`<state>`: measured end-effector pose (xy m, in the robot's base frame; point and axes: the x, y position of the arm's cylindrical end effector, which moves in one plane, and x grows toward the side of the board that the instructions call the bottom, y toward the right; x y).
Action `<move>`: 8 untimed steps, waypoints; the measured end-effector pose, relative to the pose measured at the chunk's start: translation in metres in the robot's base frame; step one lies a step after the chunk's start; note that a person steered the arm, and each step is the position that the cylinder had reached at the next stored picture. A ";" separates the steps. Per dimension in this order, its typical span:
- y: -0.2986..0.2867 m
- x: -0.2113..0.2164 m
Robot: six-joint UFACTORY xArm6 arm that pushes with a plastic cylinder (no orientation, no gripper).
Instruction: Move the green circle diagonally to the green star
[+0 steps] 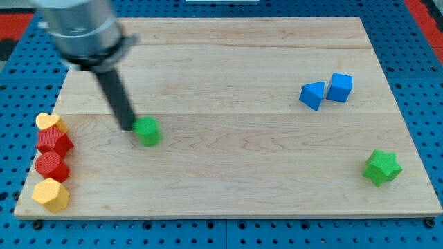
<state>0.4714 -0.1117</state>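
Note:
The green circle (147, 131) is a small round green block on the wooden board, left of the middle. My tip (129, 127) is at its left edge, touching or nearly touching it. The rod slants up to the view's top left. The green star (382, 167) lies near the board's bottom right corner, far from the circle.
A blue triangle (313, 95) and a blue cube (340, 87) sit together at the upper right. Along the board's left edge stand a yellow heart (48, 122), a red star-like block (54, 142), a red round block (52, 167) and a yellow hexagon (51, 194).

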 end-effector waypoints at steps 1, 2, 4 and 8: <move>0.084 0.016; 0.033 0.019; 0.188 0.042; 0.279 0.088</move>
